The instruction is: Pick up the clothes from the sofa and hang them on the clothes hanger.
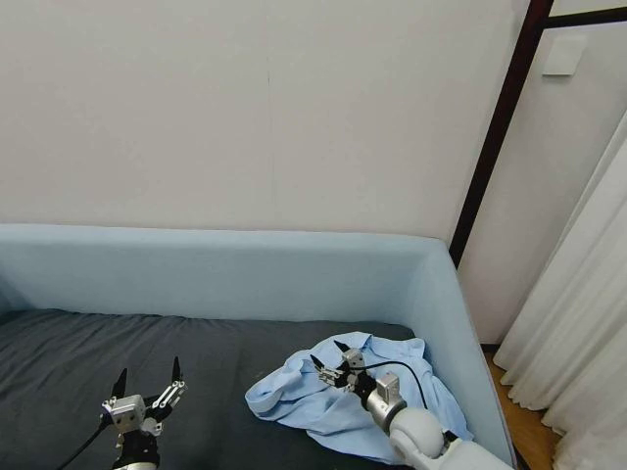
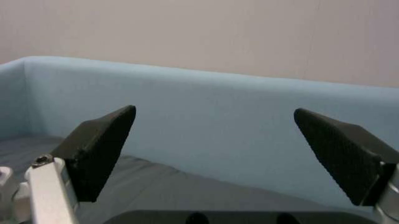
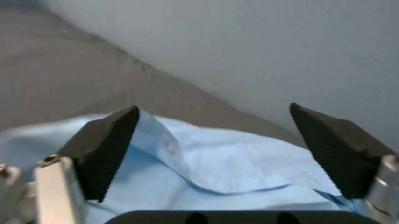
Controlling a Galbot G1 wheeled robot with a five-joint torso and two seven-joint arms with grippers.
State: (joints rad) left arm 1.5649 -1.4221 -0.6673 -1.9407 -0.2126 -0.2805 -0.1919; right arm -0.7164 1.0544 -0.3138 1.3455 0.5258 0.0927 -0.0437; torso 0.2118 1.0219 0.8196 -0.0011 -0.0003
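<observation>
A light blue shirt (image 1: 294, 399) is seen crumpled on the dark grey seat cushion (image 1: 78, 352) of the sofa (image 1: 225, 274), low in the frame and right of centre, near the sofa's right armrest. The right gripper (image 1: 327, 354) is held just over the top of this shirt, entering from the lower right corner, and its fingers are spread wide with nothing between them. In the right wrist view the two dark fingertips (image 3: 103, 144) are shown apart above the folds of the shirt (image 3: 237, 172), with cloth visible below the gap; whether the fabric is touched cannot be told. The left gripper (image 1: 149, 370) is found in the lower left of the frame, above bare cushion and well apart from the shirt, its fingers likewise spread and pointing upward. In the left wrist view the pale blue backrest (image 2: 206, 154) is framed between the parted fingers (image 2: 100, 144). A plain wall (image 1: 245, 108) is seen behind the sofa, and a white curtain (image 1: 588, 323) at the right edge.
</observation>
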